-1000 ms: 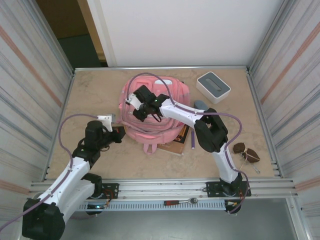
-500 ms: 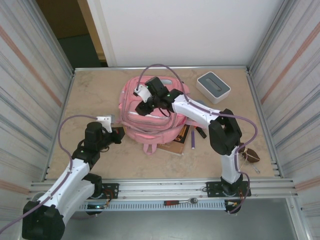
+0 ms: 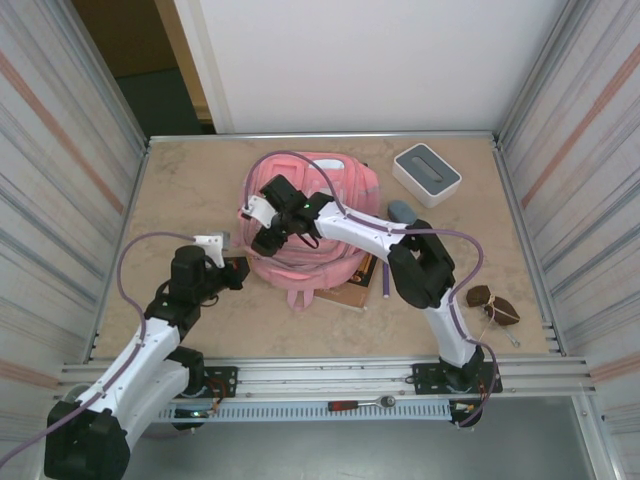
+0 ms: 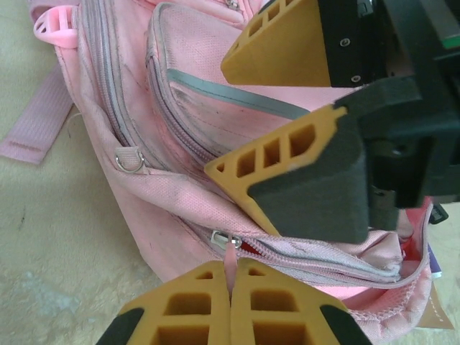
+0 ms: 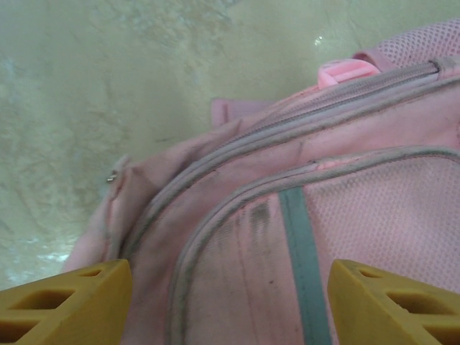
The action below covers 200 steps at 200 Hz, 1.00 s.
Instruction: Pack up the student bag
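Note:
The pink student bag lies flat mid-table, its front pockets up. At the bag's near-left edge my left gripper is shut on the pink zip pull; the pull hangs from a metal slider and is pinched between the orange fingers. Just right of the slider the zip gapes a little, with red showing inside. My right gripper hovers open over the bag's left side, a wide gap between its fingers. Its orange fingers hang close above the zip.
A white-and-grey box stands at the back right. A brown book and a purple pen poke out from under the bag's right edge. Sunglasses lie near the right arm's base. A pink strap trails onto the table.
The right gripper swung toward the back of the bag, then came back down and left to the bag's left side. The left arm has barely moved.

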Motion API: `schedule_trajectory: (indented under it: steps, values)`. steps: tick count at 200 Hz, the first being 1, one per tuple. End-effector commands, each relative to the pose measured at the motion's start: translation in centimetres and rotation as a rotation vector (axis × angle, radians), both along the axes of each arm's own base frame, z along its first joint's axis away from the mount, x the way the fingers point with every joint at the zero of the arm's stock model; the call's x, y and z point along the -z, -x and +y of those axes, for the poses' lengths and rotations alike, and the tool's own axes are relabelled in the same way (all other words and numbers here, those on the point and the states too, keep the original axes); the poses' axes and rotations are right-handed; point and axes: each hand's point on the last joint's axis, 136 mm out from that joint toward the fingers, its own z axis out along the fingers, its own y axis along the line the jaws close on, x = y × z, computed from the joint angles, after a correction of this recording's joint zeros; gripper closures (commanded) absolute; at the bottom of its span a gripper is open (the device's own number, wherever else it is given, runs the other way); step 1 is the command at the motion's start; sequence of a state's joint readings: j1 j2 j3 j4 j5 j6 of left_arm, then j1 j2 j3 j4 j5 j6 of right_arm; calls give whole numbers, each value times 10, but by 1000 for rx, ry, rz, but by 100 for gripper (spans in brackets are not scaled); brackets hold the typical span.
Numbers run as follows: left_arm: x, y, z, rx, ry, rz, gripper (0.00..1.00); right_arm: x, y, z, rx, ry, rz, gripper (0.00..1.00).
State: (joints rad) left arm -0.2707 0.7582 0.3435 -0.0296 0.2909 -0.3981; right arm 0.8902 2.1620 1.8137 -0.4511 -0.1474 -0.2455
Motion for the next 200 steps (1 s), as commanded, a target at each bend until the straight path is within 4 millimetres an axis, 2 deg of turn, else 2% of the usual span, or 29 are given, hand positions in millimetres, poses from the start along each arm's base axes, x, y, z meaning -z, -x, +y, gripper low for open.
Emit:
schedule_trajectory:
  steps: [1,31,41,50,63,86,106,149,168,200]
  values:
    - [-20,-4,-5,17,27,-82,100,12,-10,-6,3,94,-66,30]
    - [-17,-3,-4,11,24,-80,100,25,-21,-15,8,194,-147,33]
    - [-16,-3,-4,11,22,-76,100,25,-26,-18,14,215,-172,37]
    - [-16,-4,-3,8,20,-76,100,24,-28,-20,20,225,-187,45]
    - [-14,-4,-2,2,14,-73,100,14,-30,-19,25,208,-203,61]
    - [-9,-5,3,-20,-9,-64,100,-15,-25,-13,18,131,-220,85]
    - [-9,-6,7,-44,-25,-66,100,-44,-25,-15,33,86,-257,100]
    - [-13,-8,17,-96,-39,-91,100,-97,-18,-32,36,-70,-246,100]
    - [-15,-9,26,-136,-32,-104,100,-111,-15,-41,18,-133,-207,100]
    - [-19,-12,41,-184,-18,-112,100,-122,-17,-58,3,-187,-177,100]
